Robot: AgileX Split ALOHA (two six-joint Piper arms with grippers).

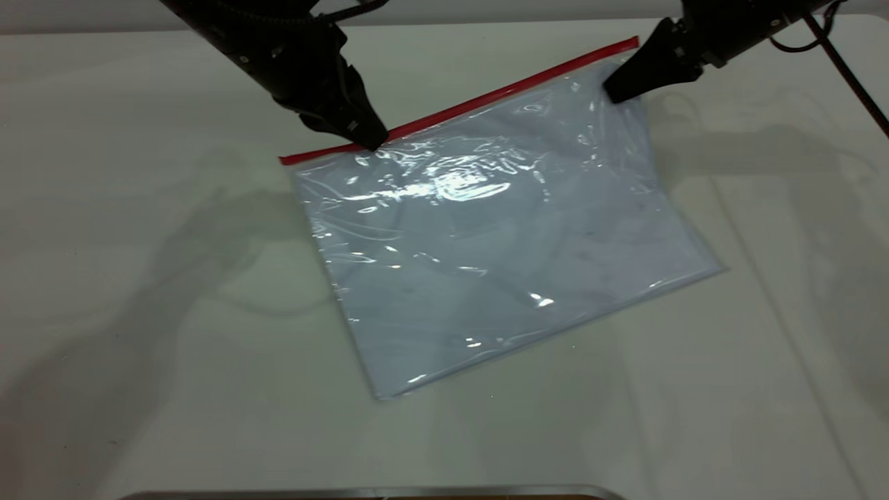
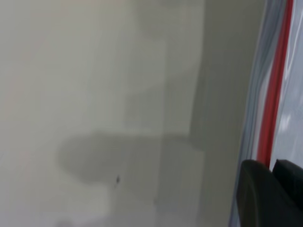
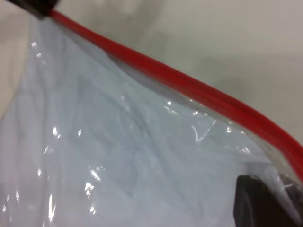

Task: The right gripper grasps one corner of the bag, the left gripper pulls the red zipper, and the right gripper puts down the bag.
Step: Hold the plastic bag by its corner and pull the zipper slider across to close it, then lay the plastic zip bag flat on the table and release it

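Observation:
The clear bag (image 1: pixel 500 236) with white sheets inside is held slantwise over the white table. Its red zipper (image 1: pixel 479 101) runs along the far edge. My left gripper (image 1: pixel 371 142) holds the zipper near its left end. In the left wrist view the gripper (image 2: pixel 272 168) has its two fingers close together with the red zipper (image 2: pixel 274 94) between them. My right gripper (image 1: pixel 615 94) is at the corner of the bag (image 1: pixel 628 69) where the red strip ends. In the right wrist view it (image 3: pixel 279 189) is shut on the plastic, one finger (image 3: pixel 255 198) above and one under the film.
The white table (image 1: pixel 139 278) extends on all sides of the bag. A thin black cable (image 1: pixel 847 69) trails from the right arm at the far right. A metal edge (image 1: pixel 375 493) lies along the near edge of the exterior view.

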